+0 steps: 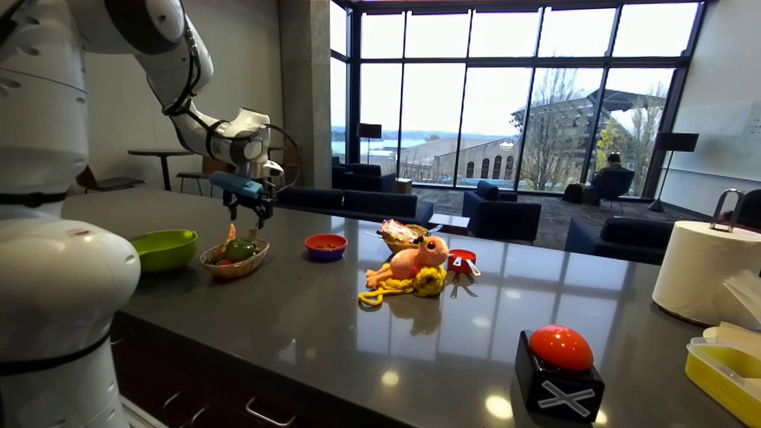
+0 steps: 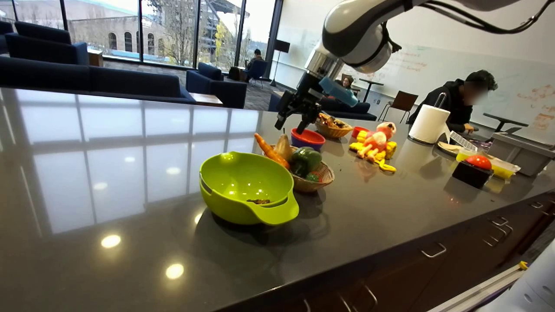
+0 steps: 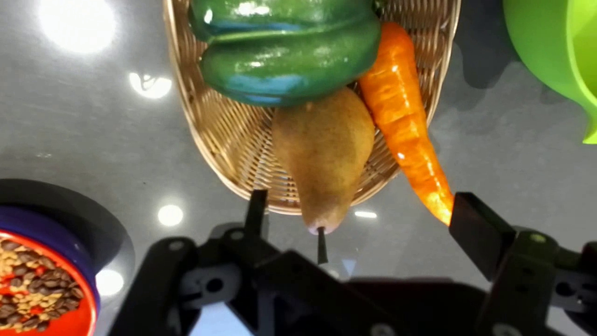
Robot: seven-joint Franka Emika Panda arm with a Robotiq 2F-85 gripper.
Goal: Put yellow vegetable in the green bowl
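Note:
A yellow-brown pear-shaped piece (image 3: 324, 140) with a dark stem, the nearest thing to a yellow vegetable, leans in a wicker basket (image 3: 224, 135). It also shows in an exterior view (image 2: 284, 148). An orange carrot (image 3: 401, 107) and a green pepper (image 3: 289, 56) lie beside it. The lime-green bowl (image 2: 230, 212) stands close to the basket, with some small brown bits inside; it also shows in an exterior view (image 1: 163, 252) and at the wrist view's right edge (image 3: 536, 42). My gripper (image 3: 358, 205) is open and empty above the basket's end, its fingers either side of the stem end.
A red-lined blue bowl (image 1: 326, 249) of beans and grains stands near the basket. Beyond are another basket (image 2: 334, 128), a pink plush toy (image 1: 410, 261) on yellow knitting, a red cup (image 1: 462, 261), a red-button box (image 1: 559, 380) and a paper towel roll (image 1: 701, 273).

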